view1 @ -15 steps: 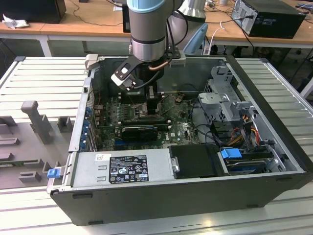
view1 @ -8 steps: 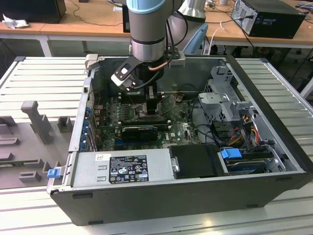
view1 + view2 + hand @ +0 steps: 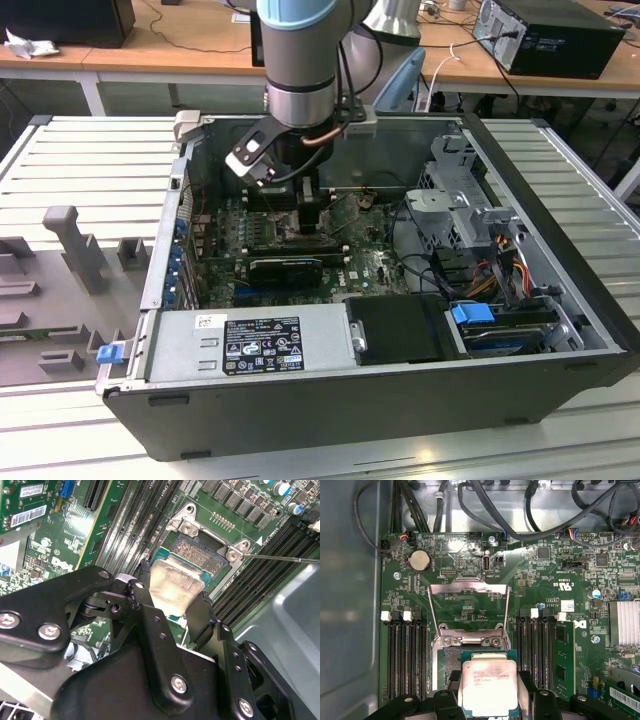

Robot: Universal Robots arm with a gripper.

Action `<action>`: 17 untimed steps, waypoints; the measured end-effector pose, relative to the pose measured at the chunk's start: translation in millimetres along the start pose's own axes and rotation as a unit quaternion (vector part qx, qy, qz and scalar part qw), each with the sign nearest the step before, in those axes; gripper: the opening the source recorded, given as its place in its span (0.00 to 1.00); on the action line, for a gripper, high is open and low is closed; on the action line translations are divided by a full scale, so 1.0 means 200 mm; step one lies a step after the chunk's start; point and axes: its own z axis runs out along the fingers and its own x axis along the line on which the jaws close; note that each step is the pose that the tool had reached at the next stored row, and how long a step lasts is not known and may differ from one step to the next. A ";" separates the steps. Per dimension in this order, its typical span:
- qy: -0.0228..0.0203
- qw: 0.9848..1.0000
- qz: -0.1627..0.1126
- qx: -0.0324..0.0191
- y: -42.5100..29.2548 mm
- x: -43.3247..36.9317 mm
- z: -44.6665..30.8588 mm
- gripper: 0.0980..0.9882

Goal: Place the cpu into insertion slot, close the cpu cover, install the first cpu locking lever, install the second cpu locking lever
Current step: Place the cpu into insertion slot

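Silver-beige cpu (image 3: pixel 489 689): small flat square chip with a metal top and green rim. It is held in the gripper directly over the insertion slot and covers most of it. Whether it touches the pins: cannot tell.
gripper (image 3: pixel 313 214): black two-finger unit on a grey-and-blue arm, reaching down into the open case. The fingers (image 3: pixel 205 612) are clamped on two opposite edges of the cpu.
insertion slot (image 3: pixel 200 555): small square socket with a dark frame and a dull grey-gold pin field, set in the green circuit board (image 3: pixel 470 555). A strip of pins shows past the chip's edge in both wrist views.
cpu cover (image 3: pixel 469 586): thin silver-grey square frame plate with a large window. It stands open, hinged at the slot edge away from the gripper, and the board shows through the window.
lever: thin silver metal rod (image 3: pixel 280 557). It runs out from a socket corner across the memory slots, clear of the cover.
memory slots (image 3: pixel 405 655): long black rows flanking the socket on both sides.
black card (image 3: pixel 285 268): long and flat on the board, near the gripper in the exterior view.
case (image 3: pixel 400 400): dark grey tower lying on its side on a pale slatted metal table (image 3: pixel 80 160).
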 end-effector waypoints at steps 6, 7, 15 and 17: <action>0.000 1.000 0.005 0.000 -0.011 0.027 0.023 0.48; 0.000 1.000 0.006 0.000 -0.012 0.031 0.030 0.48; 0.000 1.000 0.006 0.000 -0.027 0.043 0.069 0.48; 0.000 1.000 0.006 0.000 -0.031 0.043 0.076 0.48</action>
